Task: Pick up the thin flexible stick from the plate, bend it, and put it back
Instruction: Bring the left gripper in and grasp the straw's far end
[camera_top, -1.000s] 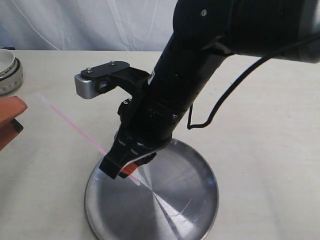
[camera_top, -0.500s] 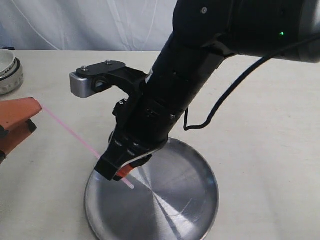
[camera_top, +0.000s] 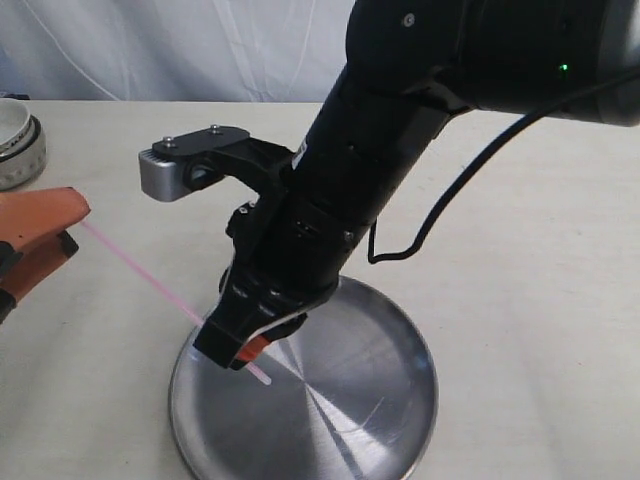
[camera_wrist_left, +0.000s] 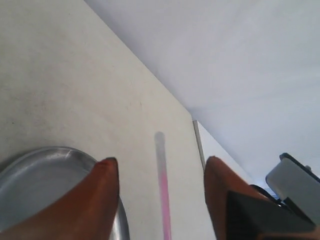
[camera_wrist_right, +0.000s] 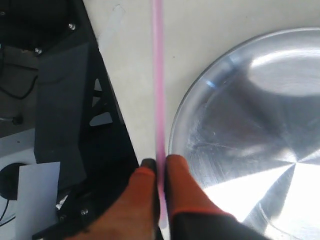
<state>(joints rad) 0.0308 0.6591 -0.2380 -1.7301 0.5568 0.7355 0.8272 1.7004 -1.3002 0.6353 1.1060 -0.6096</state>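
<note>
The thin pink stick (camera_top: 140, 268) is held straight and slanted, its lower pale end poking out over the steel plate (camera_top: 400, 400). My right gripper (camera_top: 245, 355) is shut on the stick near that end, above the plate's left rim. In the right wrist view the orange fingers (camera_wrist_right: 182, 195) pinch the stick (camera_wrist_right: 158, 75) beside the plate (camera_wrist_right: 250, 125). My left gripper (camera_top: 72, 228) is open at the far left around the stick's upper end. In the left wrist view the stick (camera_wrist_left: 164, 200) lies between the spread fingers (camera_wrist_left: 107, 200), touching neither.
A small white bowl with a dark rim (camera_top: 15, 140) stands at the back left. A grey round dish rim (camera_wrist_left: 45, 160) shows beside one left finger; I cannot tell which dish. The right arm's bulk (camera_top: 400, 150) fills the middle. Cream tabletop (camera_top: 530, 280) lies to the right.
My left gripper has come in from the left edge, and its open fingers now straddle the stick's upper end. The right gripper shifted slightly left and down with the stick.
</note>
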